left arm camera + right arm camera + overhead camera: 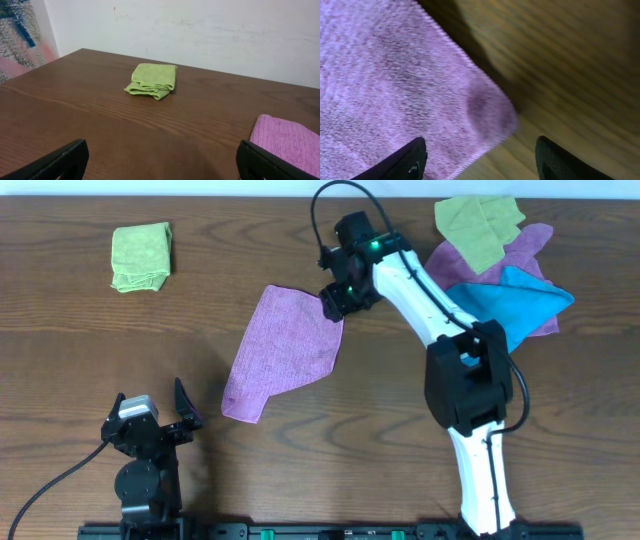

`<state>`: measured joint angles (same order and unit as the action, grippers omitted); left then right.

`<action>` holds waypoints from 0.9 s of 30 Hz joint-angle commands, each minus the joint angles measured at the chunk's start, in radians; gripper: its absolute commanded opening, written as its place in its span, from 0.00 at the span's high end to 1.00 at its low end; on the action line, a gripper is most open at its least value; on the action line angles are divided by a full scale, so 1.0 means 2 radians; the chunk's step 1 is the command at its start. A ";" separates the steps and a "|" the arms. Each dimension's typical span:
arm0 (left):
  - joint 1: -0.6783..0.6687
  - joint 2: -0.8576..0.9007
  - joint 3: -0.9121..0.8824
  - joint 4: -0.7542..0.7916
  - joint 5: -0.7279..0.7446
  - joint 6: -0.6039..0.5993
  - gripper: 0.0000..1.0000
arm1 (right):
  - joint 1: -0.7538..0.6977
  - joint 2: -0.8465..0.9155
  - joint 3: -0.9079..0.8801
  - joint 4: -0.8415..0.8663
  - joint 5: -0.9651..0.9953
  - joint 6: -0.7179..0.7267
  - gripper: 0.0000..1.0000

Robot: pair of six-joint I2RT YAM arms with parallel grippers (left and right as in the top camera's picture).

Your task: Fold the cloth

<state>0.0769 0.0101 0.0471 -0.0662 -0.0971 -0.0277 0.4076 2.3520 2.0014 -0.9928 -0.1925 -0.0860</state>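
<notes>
The cloth, purple-magenta, lies spread flat in the middle of the table with its lower right corner folded under. My right gripper hovers over the cloth's far right corner. In the right wrist view that corner of the cloth sits between the fingers of the right gripper, one finger over the fabric and one over bare wood, jaws apart and gripping nothing. My left gripper rests near the front left, wide open and empty. In the left wrist view the left gripper has an edge of the cloth at its right.
A folded green cloth lies at the back left. At the back right is a pile: a green cloth, a second purple cloth and a bright blue cloth. The right arm reaches across from the front.
</notes>
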 commanded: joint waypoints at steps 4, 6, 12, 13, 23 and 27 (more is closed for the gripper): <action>0.002 -0.003 -0.017 -0.007 -0.005 0.003 0.05 | -0.003 0.025 -0.001 -0.005 -0.010 0.002 0.32; 0.002 -0.003 -0.017 -0.007 -0.005 0.003 0.05 | -0.004 0.028 -0.001 -0.005 -0.022 0.002 0.33; 0.002 -0.003 -0.017 -0.007 -0.005 0.003 0.04 | -0.004 0.036 -0.001 -0.004 -0.026 0.002 0.34; 0.002 -0.003 -0.017 -0.007 -0.005 0.003 0.05 | -0.003 0.037 -0.001 -0.004 -0.026 0.002 0.34; 0.002 -0.003 -0.017 -0.007 -0.005 0.003 0.05 | -0.003 0.040 0.000 0.021 -0.048 0.023 0.99; 0.002 -0.003 -0.017 -0.007 -0.005 0.003 0.04 | -0.006 0.039 0.031 0.013 -0.047 0.035 0.99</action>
<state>0.0769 0.0101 0.0471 -0.0662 -0.0971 -0.0277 0.4023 2.4157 2.0090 -0.9627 -0.2729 -0.0433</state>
